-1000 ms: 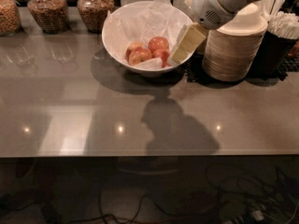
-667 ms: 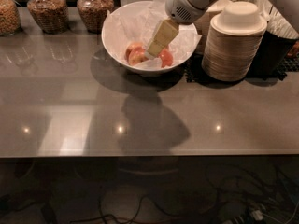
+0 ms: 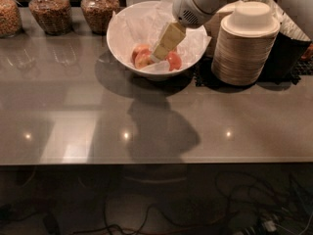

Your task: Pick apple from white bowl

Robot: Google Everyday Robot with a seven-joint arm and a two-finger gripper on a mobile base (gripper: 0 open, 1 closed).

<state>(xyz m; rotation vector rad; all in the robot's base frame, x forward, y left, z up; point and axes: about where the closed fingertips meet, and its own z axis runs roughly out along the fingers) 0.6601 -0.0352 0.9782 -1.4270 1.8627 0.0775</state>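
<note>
Gripper [image 3: 158,53], upper centre of frame, angled down-left into white bowl [image 3: 119,39] on table [image 3: 146,116]. Tip sits between two apples. Left apple [image 3: 140,57] touching or just beside tip; right apple [image 3: 174,61] just right of it. Grip released or clenched: cannot tell. Left apple judged likelier target.

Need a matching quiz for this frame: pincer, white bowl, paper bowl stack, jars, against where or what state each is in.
1. pincer
2. white bowl
3. paper bowl stack
4. jars

a. back left, brown contents
b. right of the white bowl
c. down inside the white bowl, at the apples
d. paper-lined, holds apples

Pairs: 1-c, 2-d, 3-b, 4-a
</note>
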